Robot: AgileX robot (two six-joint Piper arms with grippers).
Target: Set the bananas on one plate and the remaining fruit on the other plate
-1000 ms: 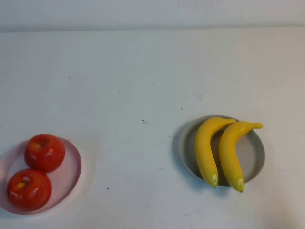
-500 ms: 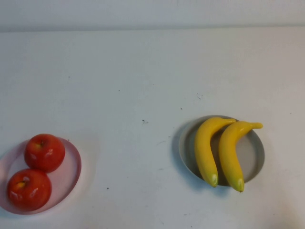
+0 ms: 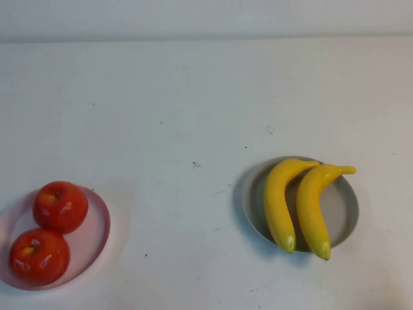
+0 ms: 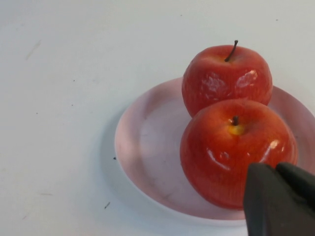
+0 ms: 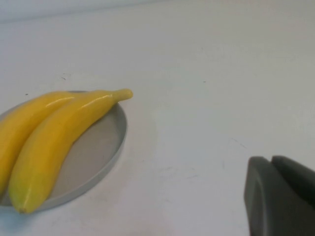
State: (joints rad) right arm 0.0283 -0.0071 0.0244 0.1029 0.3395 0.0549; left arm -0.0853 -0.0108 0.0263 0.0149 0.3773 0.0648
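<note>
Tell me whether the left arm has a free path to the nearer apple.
Probably yes: the left gripper hangs just off the nearer apple on the pink plate, nothing between. The right gripper sits beside the bananas' plate.

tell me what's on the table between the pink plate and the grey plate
Nothing: in the high view only bare white table separates the pink plate from the grey plate. Neither hand appears there.

A plain white table with a few small dark specks fills the scene.
</note>
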